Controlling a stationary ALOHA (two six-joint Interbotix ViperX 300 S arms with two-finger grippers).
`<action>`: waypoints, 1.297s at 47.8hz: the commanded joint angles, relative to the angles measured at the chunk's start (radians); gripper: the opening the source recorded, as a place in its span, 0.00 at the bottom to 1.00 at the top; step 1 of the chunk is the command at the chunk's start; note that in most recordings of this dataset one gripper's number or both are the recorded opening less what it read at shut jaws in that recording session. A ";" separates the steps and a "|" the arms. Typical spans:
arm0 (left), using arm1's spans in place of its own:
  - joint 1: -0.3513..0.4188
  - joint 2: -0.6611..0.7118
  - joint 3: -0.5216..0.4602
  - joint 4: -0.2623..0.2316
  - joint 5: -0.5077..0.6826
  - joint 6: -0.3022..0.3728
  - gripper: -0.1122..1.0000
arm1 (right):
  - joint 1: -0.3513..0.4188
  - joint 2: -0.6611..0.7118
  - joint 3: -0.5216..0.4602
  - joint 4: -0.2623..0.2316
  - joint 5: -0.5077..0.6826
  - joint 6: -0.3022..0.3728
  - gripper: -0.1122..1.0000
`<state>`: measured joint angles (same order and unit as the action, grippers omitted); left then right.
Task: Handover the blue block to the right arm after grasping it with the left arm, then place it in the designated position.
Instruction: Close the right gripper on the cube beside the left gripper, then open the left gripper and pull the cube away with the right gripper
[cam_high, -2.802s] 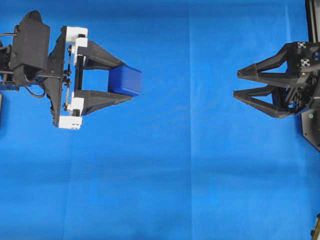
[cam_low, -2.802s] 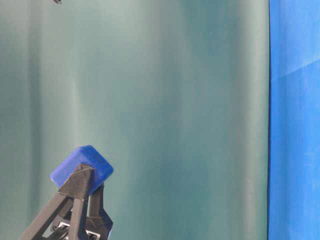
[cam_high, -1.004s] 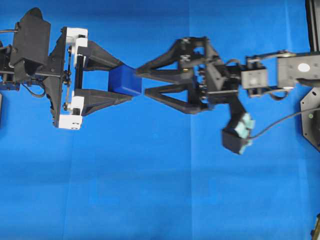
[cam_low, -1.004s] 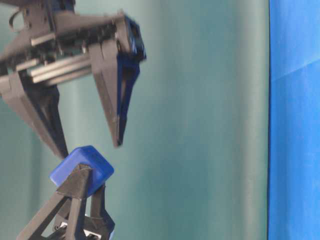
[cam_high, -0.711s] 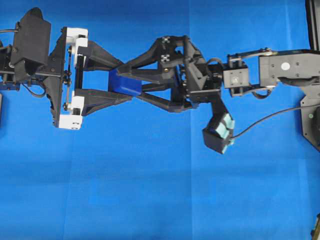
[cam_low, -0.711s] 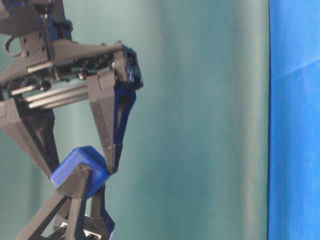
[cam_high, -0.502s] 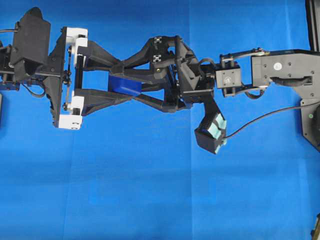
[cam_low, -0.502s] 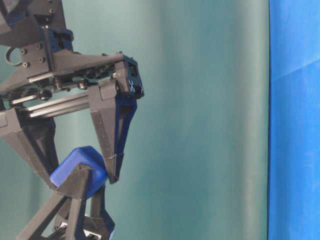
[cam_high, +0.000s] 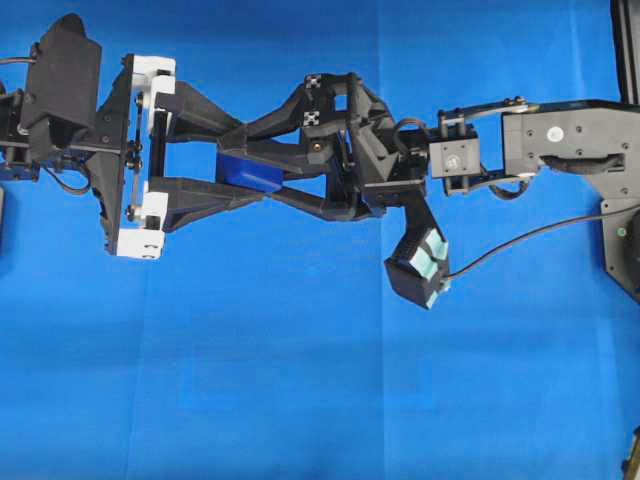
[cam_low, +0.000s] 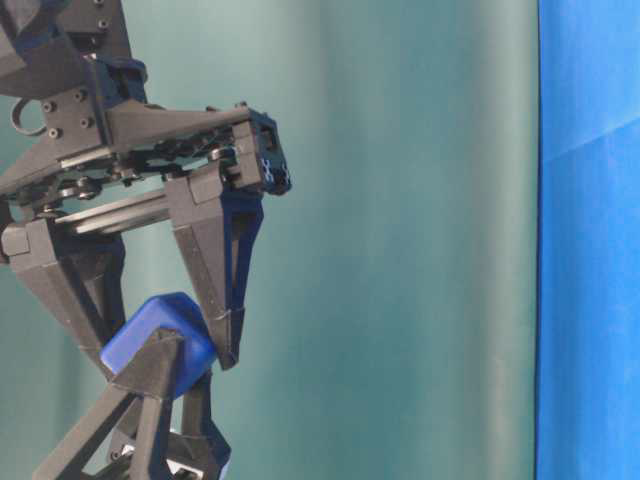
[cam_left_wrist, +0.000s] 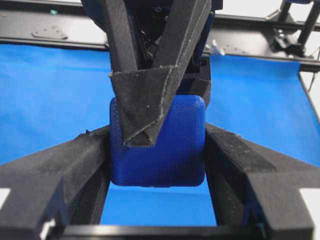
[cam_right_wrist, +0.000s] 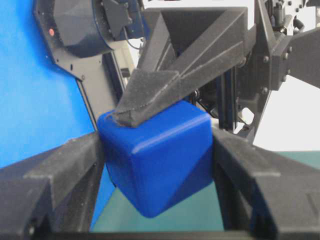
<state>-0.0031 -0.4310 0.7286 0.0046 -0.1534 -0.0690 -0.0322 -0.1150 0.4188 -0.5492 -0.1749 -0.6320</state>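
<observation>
Dark blue and rounded at its edges, the blue block (cam_high: 248, 170) hangs in mid-air above the blue cloth (cam_high: 300, 380), roughly cubic with no clear long axis; the table-level view shows it tilted, one corner uppermost. The left gripper (cam_high: 245, 165), fingers mounted on white blocks, grips it on two opposite faces. The right gripper (cam_high: 242, 165) reaches across from the right, rolled relative to the left one, and its fingers (cam_right_wrist: 55, 175) press against the other two faces, so both grippers are closed on it. Small black-and-white checker markers (cam_high: 318, 100) sit on the right gripper's body.
</observation>
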 joint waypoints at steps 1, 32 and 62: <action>0.000 -0.015 -0.018 0.003 -0.011 0.003 0.54 | 0.003 -0.014 -0.028 0.005 -0.002 0.008 0.53; 0.000 -0.006 -0.026 0.005 -0.012 0.008 0.54 | 0.008 -0.012 -0.026 0.009 0.005 0.009 0.53; 0.000 -0.025 -0.012 0.003 -0.015 0.003 0.92 | 0.021 -0.064 0.018 0.011 0.034 0.011 0.53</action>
<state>-0.0031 -0.4341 0.7286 0.0061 -0.1565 -0.0675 -0.0169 -0.1304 0.4341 -0.5415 -0.1473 -0.6243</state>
